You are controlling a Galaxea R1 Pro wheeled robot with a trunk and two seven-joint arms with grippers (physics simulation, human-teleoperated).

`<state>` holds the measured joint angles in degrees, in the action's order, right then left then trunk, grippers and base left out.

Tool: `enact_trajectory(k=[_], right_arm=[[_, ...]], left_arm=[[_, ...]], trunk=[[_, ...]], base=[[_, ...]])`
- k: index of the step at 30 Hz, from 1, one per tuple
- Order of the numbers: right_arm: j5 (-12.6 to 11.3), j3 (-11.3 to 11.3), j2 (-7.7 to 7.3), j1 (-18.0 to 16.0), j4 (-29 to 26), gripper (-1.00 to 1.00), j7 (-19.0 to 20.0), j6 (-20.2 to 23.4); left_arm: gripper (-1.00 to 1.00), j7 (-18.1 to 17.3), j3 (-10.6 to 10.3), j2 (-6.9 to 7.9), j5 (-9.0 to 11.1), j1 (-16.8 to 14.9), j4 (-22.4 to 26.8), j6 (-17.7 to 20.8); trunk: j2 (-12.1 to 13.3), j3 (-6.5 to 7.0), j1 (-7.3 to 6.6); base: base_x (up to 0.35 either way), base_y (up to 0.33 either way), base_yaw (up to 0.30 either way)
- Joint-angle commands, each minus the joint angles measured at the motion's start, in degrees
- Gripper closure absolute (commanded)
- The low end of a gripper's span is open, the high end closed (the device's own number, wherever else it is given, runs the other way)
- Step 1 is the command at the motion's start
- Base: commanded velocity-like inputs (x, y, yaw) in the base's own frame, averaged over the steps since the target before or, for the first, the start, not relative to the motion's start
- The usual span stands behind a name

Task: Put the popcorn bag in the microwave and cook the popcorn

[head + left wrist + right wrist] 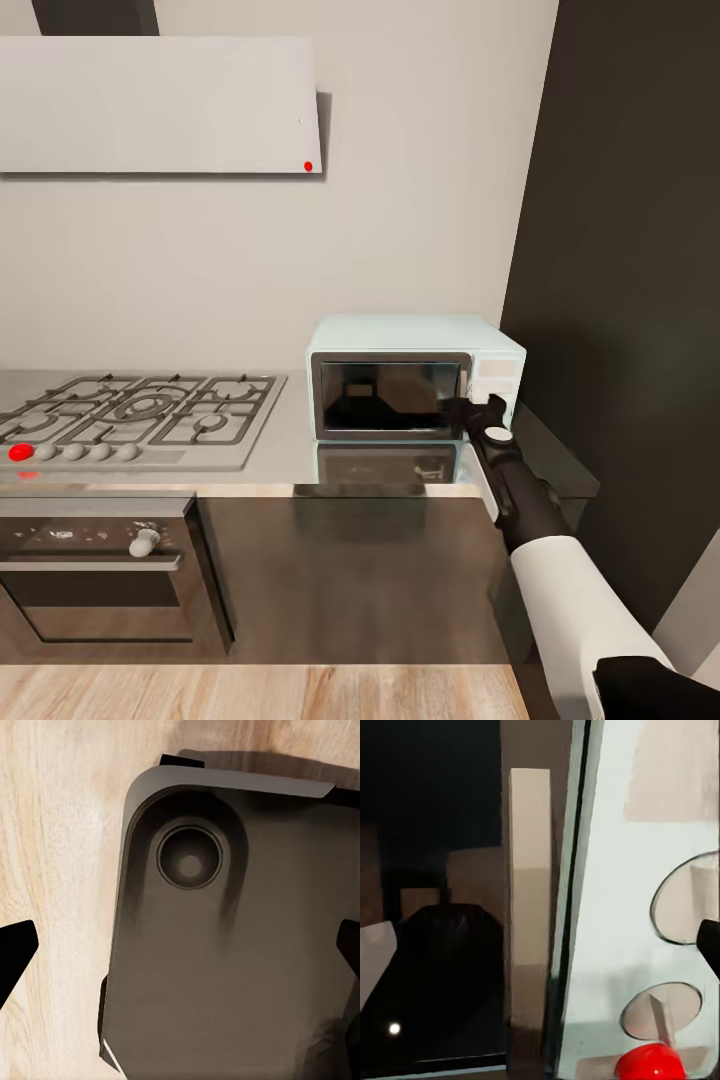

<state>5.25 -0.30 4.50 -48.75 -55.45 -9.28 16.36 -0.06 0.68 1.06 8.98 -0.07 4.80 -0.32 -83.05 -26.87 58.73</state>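
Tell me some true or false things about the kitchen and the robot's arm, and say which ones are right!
1. The microwave door is shut. True.
2. The right pincer is up at the microwave's door handle. True: the right wrist view looks closely at the pale vertical handle.
3. The microwave sits to the left of the gas hob. False: it sits to the hob's right, beside the dark wall panel.
4. The oven is above the hob. False: it is below the hob, under the countertop.
5. A red button is on the microwave's panel, below two round knobs. True.
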Motion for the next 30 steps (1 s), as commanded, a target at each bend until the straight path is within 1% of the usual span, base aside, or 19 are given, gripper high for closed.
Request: enact_trajectory(k=[1, 2, 3, 5, 11, 13, 16, 26, 30], right_arm=[[0.5, -0.9, 0.05, 0.0, -0.1, -1.0, 0.0, 0.4], [0.5, -2.1, 0.06, 0.0, -0.1, -1.0, 0.0, 0.4], [0.5, -2.7, 0.06, 0.0, -0.1, -1.0, 0.1, 0.4], [0.5, -3.2, 0.12, 0.0, 0.0, -1.0, 0.1, 0.4], [0.5, -3.1, 0.42, 0.0, 0.0, -1.0, 0.1, 0.5], [0.5, -3.1, 1.39, 0.0, 0.1, -1.0, 0.2, 0.5], [0.6, -3.0, 2.17, 0.0, 0.1, -1.0, 0.3, 0.6], [0.9, -3.0, 2.08, 0.0, 0.1, -1.0, 0.5, 0.6], [1.0, -2.9, 2.09, 0.0, 0.1, -1.0, 0.5, 0.6]], left_arm=[[-1.0, 0.0, 0.0, 0.0, 0.4, 0.0, 0.0, 0.0], [-1.0, 0.0, 0.0, 0.0, 0.4, 0.0, 0.0, 0.0], [-1.0, 0.0, 0.0, 0.0, 0.4, 0.0, 0.0, 0.0], [-1.0, 0.0, 0.0, 0.0, 0.4, 0.0, 0.0, 0.0], [-1.0, 0.0, 0.0, 0.0, 0.4, 0.0, 0.0, 0.0], [-1.0, 0.0, 0.0, 0.0, 0.4, 0.0, 0.0, 0.0], [-1.0, 0.0, 0.0, 0.0, 0.4, 0.0, 0.0, 0.0], [-1.0, 0.0, 0.0, 0.02, 0.4, 0.0, 0.1, 0.0], [-1.0, 0.1, 0.0, 0.05, 0.5, 0.0, 0.1, 0.0]], trunk=[[0.0, -0.06, 0.0], [0.0, -0.06, 0.0], [0.0, -0.06, 0.0], [0.0, -0.06, 0.0], [0.0, -0.06, 0.0], [0.0, -0.06, 0.0], [0.0, -0.06, 0.0], [0.0, -0.06, 0.0], [0.0, -0.06, 0.0]], base=[[0.0, 0.0, 0.0], [0.0, 0.0, 0.0], [0.0, 0.0, 0.0], [0.0, 0.0, 0.0], [0.0, 0.0, 0.0], [0.0, 0.0, 0.0], [0.0, 0.0, 0.0], [0.002, 0.0, 0.0], [0.113, 0.0, 0.0]])
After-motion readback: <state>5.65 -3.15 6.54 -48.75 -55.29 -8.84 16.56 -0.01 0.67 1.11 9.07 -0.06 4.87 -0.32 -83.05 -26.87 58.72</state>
